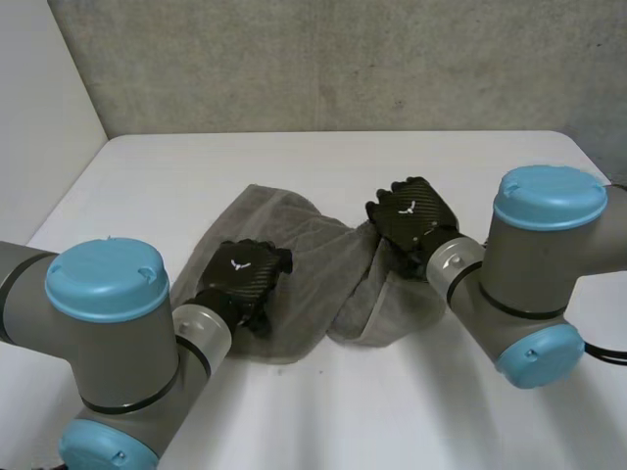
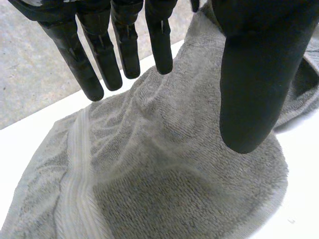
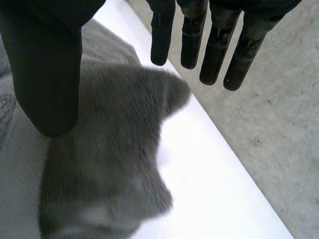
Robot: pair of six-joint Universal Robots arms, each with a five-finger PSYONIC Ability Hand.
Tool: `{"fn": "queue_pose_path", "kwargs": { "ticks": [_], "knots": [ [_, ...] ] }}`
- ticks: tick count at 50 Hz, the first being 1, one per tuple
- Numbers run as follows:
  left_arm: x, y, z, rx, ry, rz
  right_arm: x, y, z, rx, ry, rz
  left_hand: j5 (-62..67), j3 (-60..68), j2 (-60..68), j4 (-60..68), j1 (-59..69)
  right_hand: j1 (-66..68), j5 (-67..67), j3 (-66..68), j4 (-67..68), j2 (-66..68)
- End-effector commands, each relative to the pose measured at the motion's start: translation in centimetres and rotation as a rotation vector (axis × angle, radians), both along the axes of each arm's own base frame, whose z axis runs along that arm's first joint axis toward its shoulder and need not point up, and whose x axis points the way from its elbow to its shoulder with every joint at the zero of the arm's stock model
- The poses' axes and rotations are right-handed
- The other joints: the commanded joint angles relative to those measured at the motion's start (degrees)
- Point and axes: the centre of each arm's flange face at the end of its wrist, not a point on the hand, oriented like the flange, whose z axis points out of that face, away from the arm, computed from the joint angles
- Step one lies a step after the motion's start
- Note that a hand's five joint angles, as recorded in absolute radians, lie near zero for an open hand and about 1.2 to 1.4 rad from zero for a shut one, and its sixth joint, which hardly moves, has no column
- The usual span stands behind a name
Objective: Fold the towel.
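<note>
Two black hands are over one grey towel, which lies crumpled on the white desk in the middle of the head view, a little below the centre of the frame. The cloth is spread flatter at its left part and is bunched into thick folds at its right part.

The left robot hand is above the lower left part of the towel. In its wrist view the left robot hand has its fingers straight and apart from the thumb, so it is released and grasps nothing. Under its palm the towel shows a pale woven band near one edge, and the desk appears beside this edge.

The right robot hand is at the upper right edge of the towel. In its wrist view the right robot hand is also released, with straight fingers and nothing between them and the thumb. A raised fold of the towel is under the thumb, and the fingertips reach over the bare desk.

I cannot tell if either palm touches the cloth. A grey concrete wall fills the top of the head view.
</note>
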Motion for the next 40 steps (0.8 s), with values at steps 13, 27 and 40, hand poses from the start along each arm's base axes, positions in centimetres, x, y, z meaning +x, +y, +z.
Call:
{"fn": "queue_pose_path", "kwargs": {
  "ticks": [13, 27, 40],
  "knots": [
    [3.9, -1.2, 2.6, -0.042, 0.025, 0.112, -2.5, 3.6, 2.0, 0.155, -0.132, -0.051, -1.2, -1.3, -1.3, -1.3, -1.3, 8.7, 6.8, 5.7, 6.4, 5.5],
    [5.6, -1.2, 0.8, 0.018, -0.012, 0.160, -2.0, 8.1, -2.0, 0.226, 0.030, 0.036, -2.0, -2.2, -2.1, -2.1, -2.2, 12.0, 10.2, 9.1, 9.8, 8.8],
    [5.7, -0.8, 0.4, 0.031, -0.018, 0.155, -1.5, 6.6, -4.7, 0.007, 0.172, 0.057, -3.7, -3.9, -3.8, -3.8, -3.9, 59.2, 57.4, 56.3, 57.0, 56.0]
  ]
}}
